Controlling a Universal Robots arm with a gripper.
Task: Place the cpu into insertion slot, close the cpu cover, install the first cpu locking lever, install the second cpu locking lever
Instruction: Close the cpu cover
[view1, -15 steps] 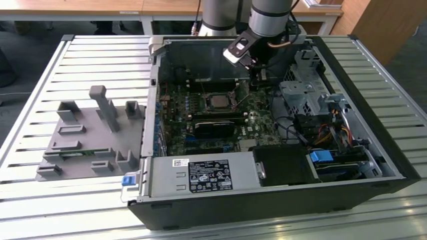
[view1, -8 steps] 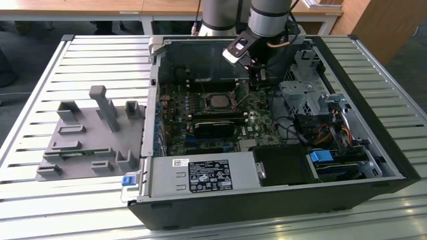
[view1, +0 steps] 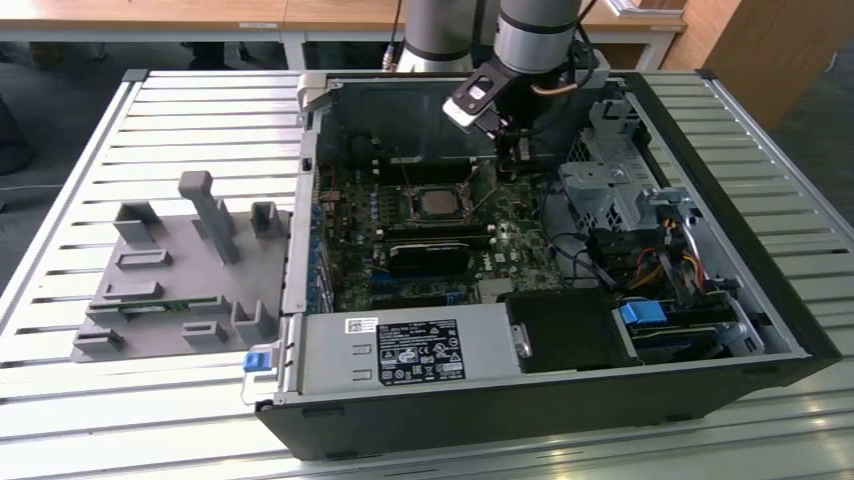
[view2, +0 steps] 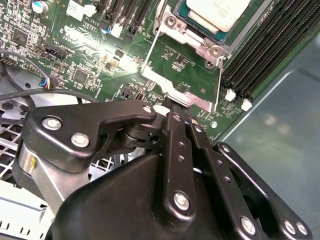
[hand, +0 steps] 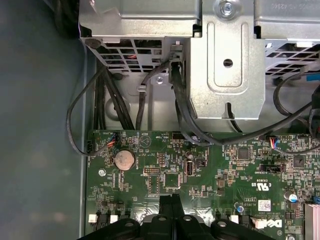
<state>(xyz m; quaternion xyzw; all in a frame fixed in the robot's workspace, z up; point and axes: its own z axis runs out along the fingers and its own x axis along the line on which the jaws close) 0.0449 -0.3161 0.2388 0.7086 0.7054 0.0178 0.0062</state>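
Note:
The cpu (view1: 434, 203) lies flat in the insertion slot (view2: 199, 23) on the green motherboard inside the open computer case. In the second wrist view the cpu (view2: 217, 12) shows its silver-grey top. The cpu cover (view2: 186, 97), a thin silvery frame, is swung open away from the slot, and green board shows through its cut-out. My gripper (view2: 181, 116) is at the cover's free edge with its black fingers pressed together on it. In the exterior view the gripper (view1: 514, 150) hangs just beyond the slot towards the back right. The first wrist view has the joined fingertips (hand: 170, 200) over the board.
A grey fixture block (view1: 174, 270) sits on the slatted table at the exterior view's left. In the case are a power supply (view1: 400, 350), a metal drive cage (view1: 607, 190) with cables, and a black module (view1: 434, 255). Memory slots (view2: 260, 55) run beside the socket.

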